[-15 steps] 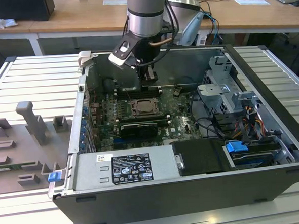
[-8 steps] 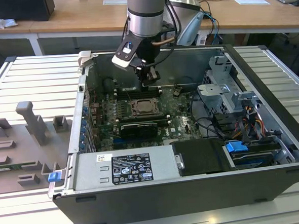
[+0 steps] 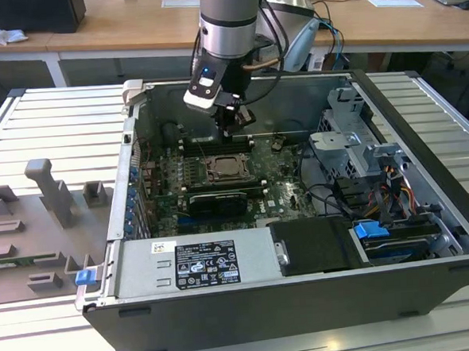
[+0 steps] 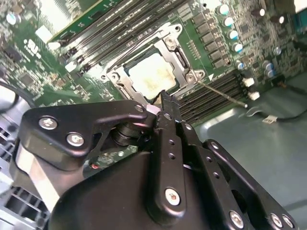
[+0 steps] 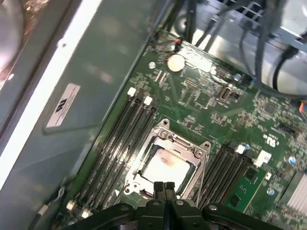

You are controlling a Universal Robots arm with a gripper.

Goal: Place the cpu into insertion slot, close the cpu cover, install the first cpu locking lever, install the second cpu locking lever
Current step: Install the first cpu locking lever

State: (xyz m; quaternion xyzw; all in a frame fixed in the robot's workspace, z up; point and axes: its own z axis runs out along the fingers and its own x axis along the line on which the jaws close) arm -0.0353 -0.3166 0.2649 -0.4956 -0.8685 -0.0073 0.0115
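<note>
Pressing flat against each other with nothing between them, the two fingertips of the gripper [image 5: 164, 188] make one narrow black point in both wrist views; they hang just over one edge of the socket, apart from it as far as I can judge; right beyond them lies the cpu [image 5: 165, 166], its pale metal face seated square in the insertion slot [image 3: 228, 170] and showing through the cut-out of the cpu cover [image 5: 178, 143], which looks to lie flat over it (a slight gap cannot be ruled out from these angles); in the second wrist view a thin silvery locking lever [image 4: 223, 94] runs out from one corner of the socket alongside the black memory slots [image 5: 117, 143], and I cannot tell whether it is hooked under its catch; around the socket spreads the green circuit board [image 5: 201, 96]; in the exterior view the arm reaches down into the open computer case [image 3: 227, 319], which stands on a slatted table [image 3: 48, 123]. By my reading the chip is placed and the cover is down or nearly so, which puts the first lever in hand; that step calls for the closed fingertips to bear on the lever's free end and press it down and under its hook, without slipping onto the memory slots or the board.
</note>
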